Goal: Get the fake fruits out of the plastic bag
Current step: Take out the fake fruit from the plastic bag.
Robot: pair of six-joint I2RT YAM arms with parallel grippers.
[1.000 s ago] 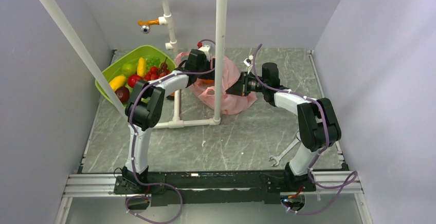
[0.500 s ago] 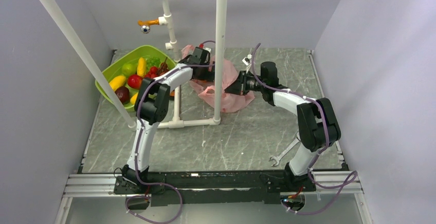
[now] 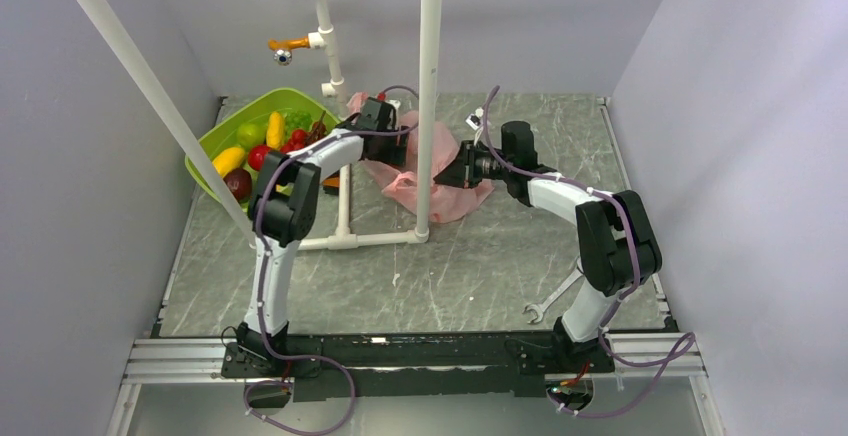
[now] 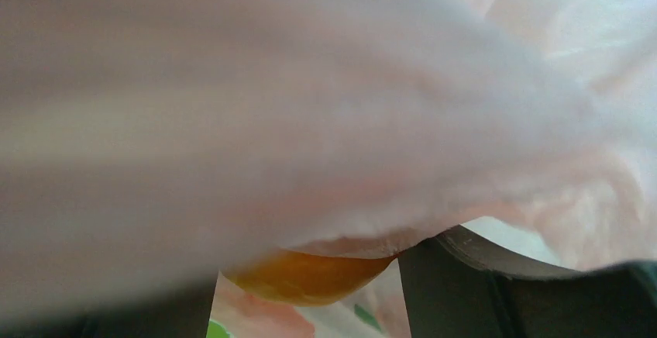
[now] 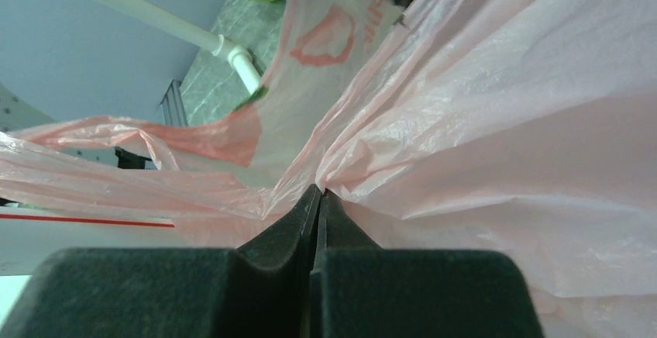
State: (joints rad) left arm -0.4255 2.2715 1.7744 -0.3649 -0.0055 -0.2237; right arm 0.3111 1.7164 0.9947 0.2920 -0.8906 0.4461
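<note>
The pink plastic bag (image 3: 445,196) lies crumpled at the back middle of the table. My left gripper (image 3: 392,151) reaches into it from the left. In the left wrist view the bag (image 4: 310,105) drapes over the lens, and a yellow-orange mango-like fruit (image 4: 306,272) sits between my dark fingers (image 4: 465,291), touching both. My right gripper (image 3: 458,174) is shut on a fold of the bag (image 5: 503,121) at its right side, the jaws pinched tight in the right wrist view (image 5: 319,194). Other fruits inside the bag are hidden.
A green basin (image 3: 255,104) with several fruits stands at the back left. A white vertical pipe (image 3: 428,96) rises in front of the bag from a pipe frame (image 3: 345,241) on the table. A wrench (image 3: 553,296) lies near the right arm's base.
My left wrist has shifted down and a little to the left and front at the bag's mouth. The right gripper has stayed in place, still pinching the bag, which has bunched up.
</note>
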